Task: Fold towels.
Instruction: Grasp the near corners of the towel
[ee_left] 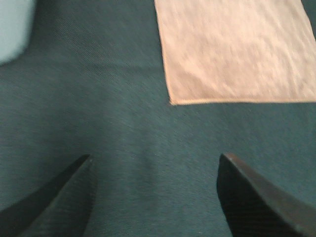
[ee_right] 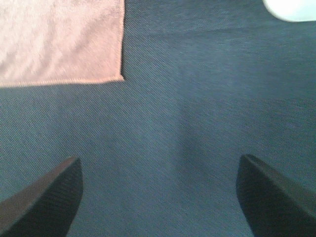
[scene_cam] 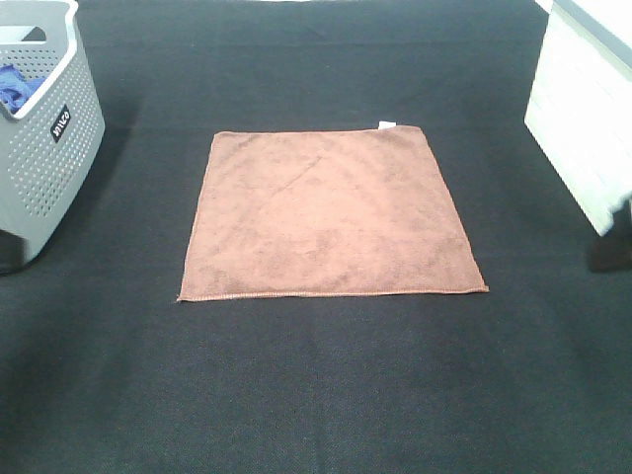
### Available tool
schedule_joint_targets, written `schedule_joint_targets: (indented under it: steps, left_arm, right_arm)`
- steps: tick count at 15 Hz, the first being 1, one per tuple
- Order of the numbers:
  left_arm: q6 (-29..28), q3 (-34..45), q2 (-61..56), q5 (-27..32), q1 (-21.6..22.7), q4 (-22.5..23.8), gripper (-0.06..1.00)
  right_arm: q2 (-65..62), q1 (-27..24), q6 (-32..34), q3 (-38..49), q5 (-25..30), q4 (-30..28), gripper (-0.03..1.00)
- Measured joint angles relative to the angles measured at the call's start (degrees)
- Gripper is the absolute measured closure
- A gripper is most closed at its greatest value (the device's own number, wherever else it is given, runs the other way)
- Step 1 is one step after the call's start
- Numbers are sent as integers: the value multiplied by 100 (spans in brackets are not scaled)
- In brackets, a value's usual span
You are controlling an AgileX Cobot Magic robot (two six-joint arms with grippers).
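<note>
The towel is a reddish-brown square cloth lying flat and spread out in the middle of the dark table, with a small white tag at its far edge. In the left wrist view my left gripper is open and empty over bare table, a short way off the towel's near-left corner. My right gripper is likewise open and empty above the mat, short of the towel's near-right corner. Neither gripper touches the cloth, and both show only partly at the side edges of the exterior high view.
A grey perforated basket stands at the far left with a blue cloth inside. A white box stands at the far right. The dark table covering stretches all around the towel.
</note>
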Motion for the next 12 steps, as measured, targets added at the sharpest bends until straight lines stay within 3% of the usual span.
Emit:
schedule_joint_targets:
  steps: [3,5,7,12]
  left_arm:
    - [1346,-401,1324,0,-201,-1455,28]
    - [1965,-854,2275,0,-458,-2120,28]
    - [2051,-1278,2899,0,-573,-2309,28]
    - [2051,-2023,4108,126,-596,-2693,28]
  right_arm:
    - [1020,0,-69,-556,-6,453,22]
    - [1690,0,-384,-1089,17,968,23]
    - [2212,0,-619,-1467,138,1306,23]
    - [3398,0,-842,-2275,441,1501,23]
